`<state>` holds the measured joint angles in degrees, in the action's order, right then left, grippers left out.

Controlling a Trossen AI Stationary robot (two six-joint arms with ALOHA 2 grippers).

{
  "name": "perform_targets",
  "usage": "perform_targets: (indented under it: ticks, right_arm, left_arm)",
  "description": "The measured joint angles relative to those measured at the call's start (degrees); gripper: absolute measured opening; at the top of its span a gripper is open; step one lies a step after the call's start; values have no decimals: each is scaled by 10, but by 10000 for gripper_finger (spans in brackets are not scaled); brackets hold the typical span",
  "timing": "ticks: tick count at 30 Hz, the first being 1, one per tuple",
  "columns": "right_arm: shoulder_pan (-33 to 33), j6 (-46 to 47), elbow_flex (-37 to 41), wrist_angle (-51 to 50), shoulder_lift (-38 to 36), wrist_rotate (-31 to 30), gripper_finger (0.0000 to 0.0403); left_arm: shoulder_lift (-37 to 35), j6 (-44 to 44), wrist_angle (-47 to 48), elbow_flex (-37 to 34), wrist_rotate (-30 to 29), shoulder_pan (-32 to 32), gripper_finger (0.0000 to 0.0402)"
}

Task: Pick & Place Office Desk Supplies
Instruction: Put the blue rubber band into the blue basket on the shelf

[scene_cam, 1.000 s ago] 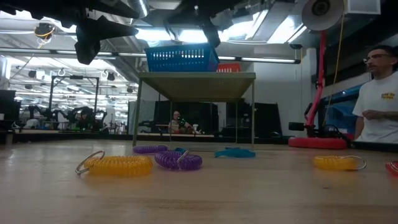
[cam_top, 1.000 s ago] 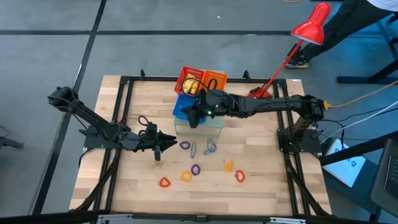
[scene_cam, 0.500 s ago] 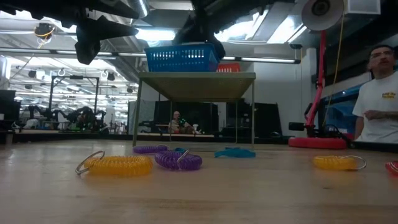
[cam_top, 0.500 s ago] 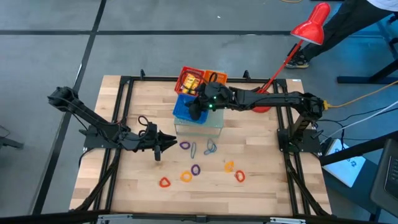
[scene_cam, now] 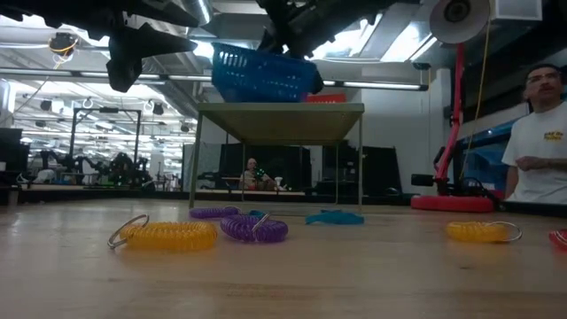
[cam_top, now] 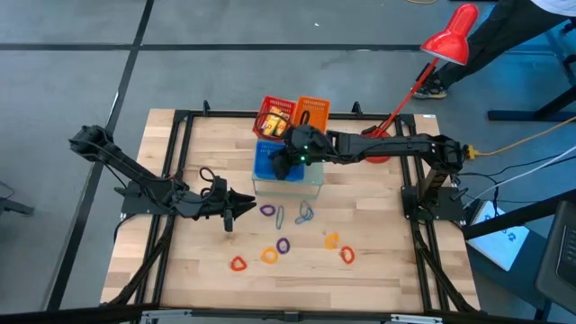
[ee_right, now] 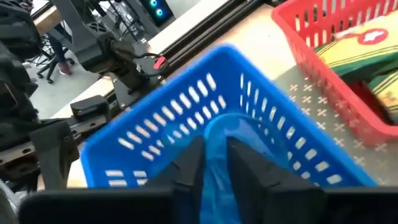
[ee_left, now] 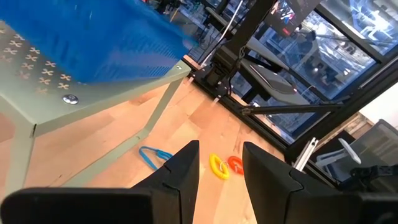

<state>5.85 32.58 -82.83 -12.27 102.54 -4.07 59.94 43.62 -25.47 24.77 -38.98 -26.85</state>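
The small coiled plastic loops [cam_top: 283, 245], purple, blue-grey, orange and red, lie scattered on the wooden table [cam_top: 378, 270] toward its near edge, in front of a pale green metal stand [cam_top: 288, 184]; none is held. On the stand's top sits a blue mesh basket [cam_top: 268, 160], now tilted, the narrow fingers of the right pincer [ee_right: 208, 163] parting inside it. A red mesh basket [cam_top: 275, 113] and an orange one [cam_top: 311, 110] stand just behind it, near the table's far edge. To do this step well, the right pincer probably needs to open gently and rise clear of the rim, so the basket neither slips nor knocks its neighbours. The left pincer [cam_top: 228, 214] hovers near the left edge, fingers slightly apart and empty.
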Motion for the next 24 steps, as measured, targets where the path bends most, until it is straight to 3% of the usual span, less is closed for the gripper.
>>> perform_targets:
  ticks: [6, 24]
  right_arm:
    - [-1, 5, 0, 15, 0, 0, 124]
    - [3, 14, 0, 52, -31, 10, 128]
  left_arm:
    - [0, -3, 0, 0, 0, 0, 118]
    - [0, -7, 0, 0, 0, 0, 118]
